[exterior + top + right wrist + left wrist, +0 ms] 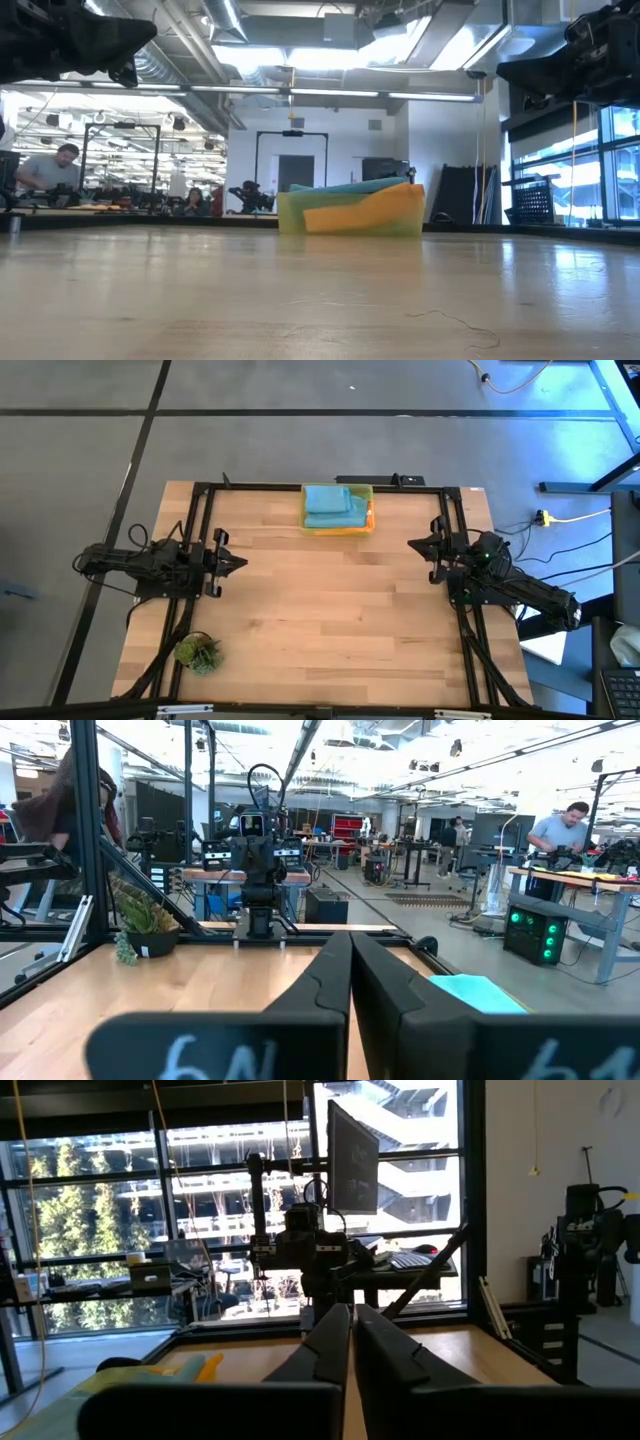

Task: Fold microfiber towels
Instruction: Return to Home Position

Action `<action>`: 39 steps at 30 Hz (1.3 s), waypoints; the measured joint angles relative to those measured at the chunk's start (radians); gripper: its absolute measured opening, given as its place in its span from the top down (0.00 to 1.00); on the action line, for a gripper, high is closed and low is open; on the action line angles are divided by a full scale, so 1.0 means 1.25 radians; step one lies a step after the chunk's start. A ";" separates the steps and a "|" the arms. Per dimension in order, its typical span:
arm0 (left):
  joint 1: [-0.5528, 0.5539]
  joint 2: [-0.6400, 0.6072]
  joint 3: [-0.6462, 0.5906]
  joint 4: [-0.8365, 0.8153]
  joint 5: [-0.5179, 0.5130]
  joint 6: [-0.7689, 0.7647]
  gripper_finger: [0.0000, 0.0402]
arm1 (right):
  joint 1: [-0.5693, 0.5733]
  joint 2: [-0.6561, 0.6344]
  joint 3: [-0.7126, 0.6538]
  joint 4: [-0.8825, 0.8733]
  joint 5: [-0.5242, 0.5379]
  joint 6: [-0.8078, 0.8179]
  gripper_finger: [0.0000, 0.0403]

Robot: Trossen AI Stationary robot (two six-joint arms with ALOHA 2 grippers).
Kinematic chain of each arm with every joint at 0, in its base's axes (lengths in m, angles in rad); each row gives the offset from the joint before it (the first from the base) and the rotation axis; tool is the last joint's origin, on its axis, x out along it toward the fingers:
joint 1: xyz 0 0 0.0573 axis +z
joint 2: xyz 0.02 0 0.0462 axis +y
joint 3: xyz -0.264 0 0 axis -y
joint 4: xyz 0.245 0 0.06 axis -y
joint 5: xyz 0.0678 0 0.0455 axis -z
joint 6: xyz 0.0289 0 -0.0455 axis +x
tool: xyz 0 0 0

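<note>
A small plant tuft [198,652] sits by the near left corner of the surface [330,610]. Farther in, the left tool [238,563] and the right tool [414,544] hang over opposite side edges, pointing inward, each with fingers pressed together. At the far edge, the microfiber towels [328,505] lie stacked inside the yellow bin [362,489], blue on top.

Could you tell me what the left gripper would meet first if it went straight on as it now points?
Probably the right gripper opposite: the left gripper points across the table roughly at it, with nothing between.
</note>
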 joint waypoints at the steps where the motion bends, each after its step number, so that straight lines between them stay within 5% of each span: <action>1: 0.000 0.000 0.000 0.000 0.000 0.000 0.98 | 0.000 0.000 0.000 0.000 0.000 0.000 0.97; 39: 0.000 0.000 0.000 0.000 0.000 0.000 0.97 | 0.000 0.000 0.000 0.000 0.000 0.000 0.96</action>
